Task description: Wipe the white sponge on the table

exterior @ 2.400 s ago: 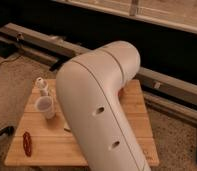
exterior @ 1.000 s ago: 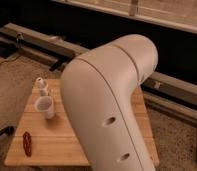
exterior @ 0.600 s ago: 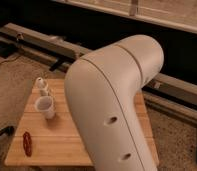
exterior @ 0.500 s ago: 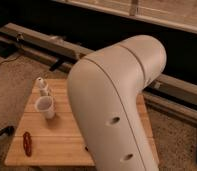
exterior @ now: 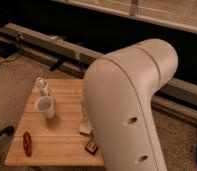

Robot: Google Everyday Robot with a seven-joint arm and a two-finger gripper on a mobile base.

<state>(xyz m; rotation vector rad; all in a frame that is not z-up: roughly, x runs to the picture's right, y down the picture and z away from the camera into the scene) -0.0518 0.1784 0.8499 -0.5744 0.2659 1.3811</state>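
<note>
The table (exterior: 57, 135) is small, with a light-wood plank top, and fills the lower left of the camera view. The white sponge (exterior: 85, 127) lies near the table's middle as a pale flat pad, partly covered by my arm's edge. My arm's big white link (exterior: 129, 110) fills the right half of the view and hides the gripper behind it. The gripper is shut; what it touches does not show.
A white cup (exterior: 46, 107) stands on the table's left part, with a small white bottle-like thing (exterior: 41, 85) behind it. A red object (exterior: 27, 143) lies near the front left corner. A black-and-red packet (exterior: 92, 145) lies just in front of the sponge. Dark rails run behind.
My arm's white link has shifted to the right, uncovering the table's middle. The sponge and the packet now show at its edge. The cup and red object have not moved.
</note>
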